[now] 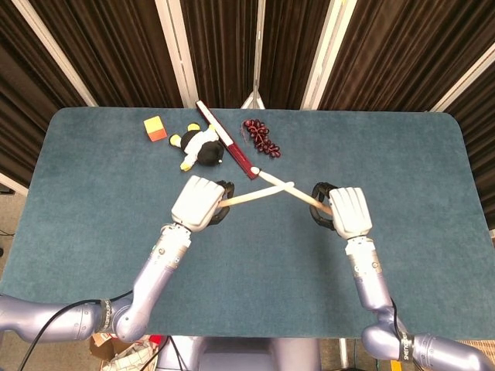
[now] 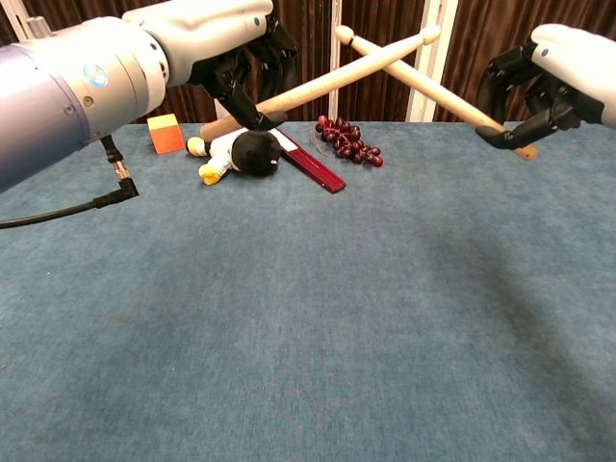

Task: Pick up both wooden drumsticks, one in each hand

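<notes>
Above the table, the left hand gripped one drumstick and the right hand the other drumstick, tips crossed, so the pickup appeared complete.

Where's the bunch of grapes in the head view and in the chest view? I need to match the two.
Head view: grapes at top centre, just right of the red bar.
Chest view: grapes at upper centre on the far table, below the crossed drumsticks.
Shared landmark: the red bar immediately to their left.
</notes>
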